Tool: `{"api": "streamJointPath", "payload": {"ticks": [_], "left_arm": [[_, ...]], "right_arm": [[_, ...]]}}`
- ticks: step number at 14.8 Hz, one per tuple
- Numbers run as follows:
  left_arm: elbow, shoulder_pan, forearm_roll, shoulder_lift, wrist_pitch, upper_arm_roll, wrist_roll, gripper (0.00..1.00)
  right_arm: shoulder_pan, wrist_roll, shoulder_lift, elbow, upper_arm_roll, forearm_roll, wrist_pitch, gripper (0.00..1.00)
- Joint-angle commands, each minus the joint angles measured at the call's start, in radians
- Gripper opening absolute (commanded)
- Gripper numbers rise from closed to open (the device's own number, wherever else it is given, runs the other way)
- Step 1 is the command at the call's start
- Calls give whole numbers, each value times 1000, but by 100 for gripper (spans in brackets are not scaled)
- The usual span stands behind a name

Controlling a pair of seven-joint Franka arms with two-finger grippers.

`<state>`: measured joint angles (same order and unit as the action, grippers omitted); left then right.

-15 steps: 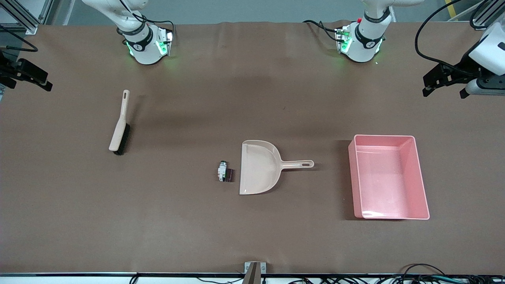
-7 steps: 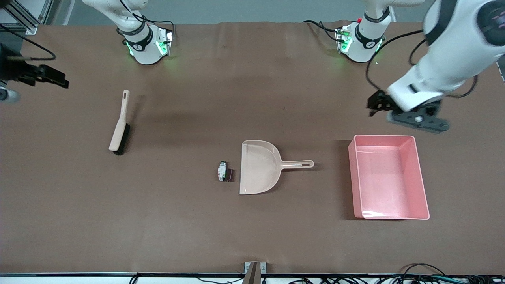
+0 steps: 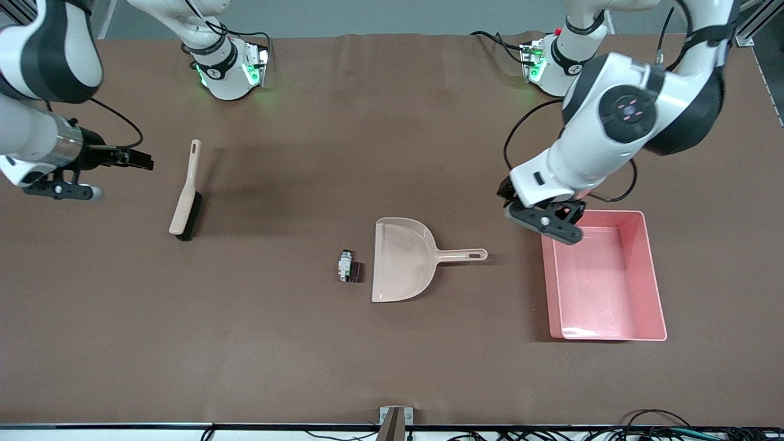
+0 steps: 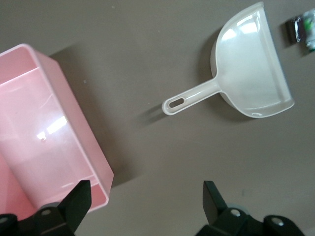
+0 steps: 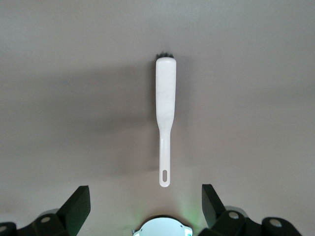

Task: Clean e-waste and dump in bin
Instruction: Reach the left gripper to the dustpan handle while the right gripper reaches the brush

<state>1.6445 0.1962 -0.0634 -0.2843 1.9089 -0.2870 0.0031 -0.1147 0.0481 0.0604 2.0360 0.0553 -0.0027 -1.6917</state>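
The e-waste [image 3: 348, 268], a tiny white-grey block with a black piece, lies on the table beside the open mouth of the beige dustpan [image 3: 401, 257]. It shows at the edge of the left wrist view [image 4: 302, 29], by the dustpan [image 4: 251, 73]. The pink bin [image 3: 603, 335] stands toward the left arm's end, empty. My left gripper [image 3: 542, 220] hangs open over the bin's corner [image 4: 101, 167] and the bare table beside it. My right gripper [image 3: 131, 161] is open and empty, in the air beside the brush [image 3: 185, 196].
The beige brush with black bristles [image 5: 166, 113] lies toward the right arm's end, its handle pointing to the right arm's base [image 5: 160, 227]. The dustpan handle [image 3: 465, 254] points at the bin. A small bracket [image 3: 395, 419] sits at the table's near edge.
Both arms have swung in from the table's ends. My left gripper has come over the bin's corner. My right gripper has come up beside the brush. The objects have not moved.
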Motion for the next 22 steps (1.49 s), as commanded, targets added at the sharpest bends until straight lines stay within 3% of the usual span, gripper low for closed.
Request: {"api": "streamJointPath", "payload": {"ticks": [1, 7, 13, 19, 22], "left_arm": [[-133, 80, -91, -143, -7, 0, 20, 100], [-244, 196, -236, -326, 18, 0, 115, 100], [-244, 198, -260, -406, 105, 0, 454, 93], [-244, 204, -279, -479, 160, 2, 626, 80], [-244, 206, -297, -495, 193, 2, 649, 76]], "right_arm": [[-5, -11, 76, 182, 8, 12, -135, 100], [10, -27, 113, 436, 8, 7, -368, 100], [1, -74, 139, 650, 5, 0, -598, 100], [-34, -125, 84, 705, 5, -5, -790, 100], [-155, -290, -3, 707, 5, -5, -904, 99]]}}
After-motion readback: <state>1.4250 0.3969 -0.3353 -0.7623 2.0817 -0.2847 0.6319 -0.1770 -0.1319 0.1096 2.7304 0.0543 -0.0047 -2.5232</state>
